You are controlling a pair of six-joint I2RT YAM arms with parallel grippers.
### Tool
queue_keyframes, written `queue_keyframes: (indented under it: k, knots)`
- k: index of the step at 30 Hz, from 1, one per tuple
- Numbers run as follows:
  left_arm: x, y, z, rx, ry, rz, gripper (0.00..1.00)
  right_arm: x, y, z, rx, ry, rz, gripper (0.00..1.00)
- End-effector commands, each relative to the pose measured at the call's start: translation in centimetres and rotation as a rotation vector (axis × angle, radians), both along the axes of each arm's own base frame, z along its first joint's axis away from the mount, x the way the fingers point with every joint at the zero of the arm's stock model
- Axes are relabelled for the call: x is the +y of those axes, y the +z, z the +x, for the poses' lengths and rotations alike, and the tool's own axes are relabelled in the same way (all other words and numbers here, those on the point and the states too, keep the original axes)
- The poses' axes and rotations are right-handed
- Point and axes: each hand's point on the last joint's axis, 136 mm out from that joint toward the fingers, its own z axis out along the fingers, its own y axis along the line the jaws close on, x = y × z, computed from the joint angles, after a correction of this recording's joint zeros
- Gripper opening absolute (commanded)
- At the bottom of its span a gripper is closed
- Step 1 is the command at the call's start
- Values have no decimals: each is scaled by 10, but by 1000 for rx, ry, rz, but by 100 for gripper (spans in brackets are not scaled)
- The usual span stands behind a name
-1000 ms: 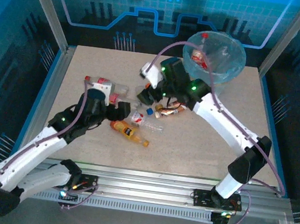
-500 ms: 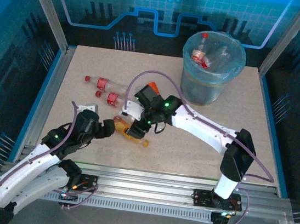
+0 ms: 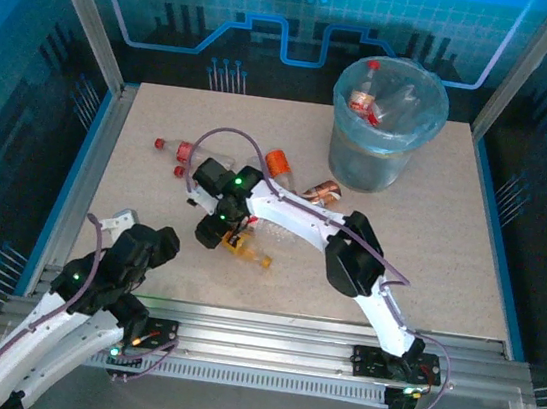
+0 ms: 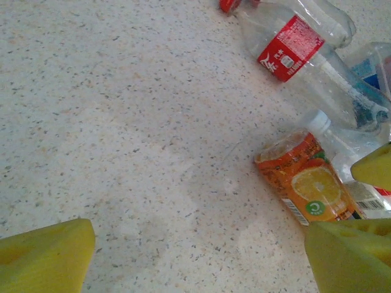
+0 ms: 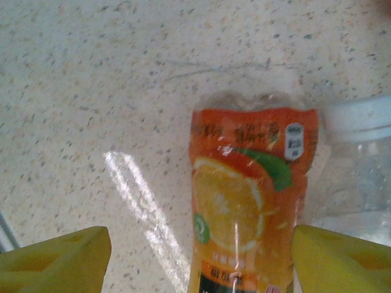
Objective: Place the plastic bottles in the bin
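Top external shows my right arm stretched leftward across the table (image 3: 449,248), the right gripper (image 3: 217,232) low over the orange bottle (image 3: 245,252) near the front middle. On the right wrist view its jaws stand wide apart with that bottle lying between the fingers (image 5: 55,259). There is a plain gap on one side, and on the other I cannot tell whether the pad touches. A white-capped bottle (image 5: 360,165) lies just beside it. My left gripper (image 4: 198,244) is released too, with bare table between its fingers, and a red-label bottle (image 4: 293,39) lies farther off. The bin (image 3: 385,164) stands upright at the far right, well apart from both grippers, with a red-capped bottle (image 3: 368,94) inside.
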Motion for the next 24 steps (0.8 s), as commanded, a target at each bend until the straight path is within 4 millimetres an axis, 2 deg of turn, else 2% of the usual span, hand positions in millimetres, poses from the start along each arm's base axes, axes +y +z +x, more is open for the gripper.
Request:
queue_keyframes:
  k: [1, 6, 10, 14, 19, 24]
  knots:
    - [12, -8, -6, 19, 64, 19, 90, 9, -19, -2, 7, -32, -61, 79]
    - [16, 0, -8, 14, 78, 31, 90, 25, -49, -12, 28, 13, -102, 79]
    - [19, 3, -10, -8, 97, 16, 90, 30, -68, -22, 65, 40, -124, 79]
    - [23, 3, -11, -35, 112, 10, 90, 31, -75, -29, 72, 66, -143, 77]
    - [20, 5, -9, -43, 94, 10, 90, 32, -70, -29, 54, 66, -144, 71]
    - [19, 9, -7, -57, 80, 21, 90, 36, -44, -25, 26, 50, -95, 64]
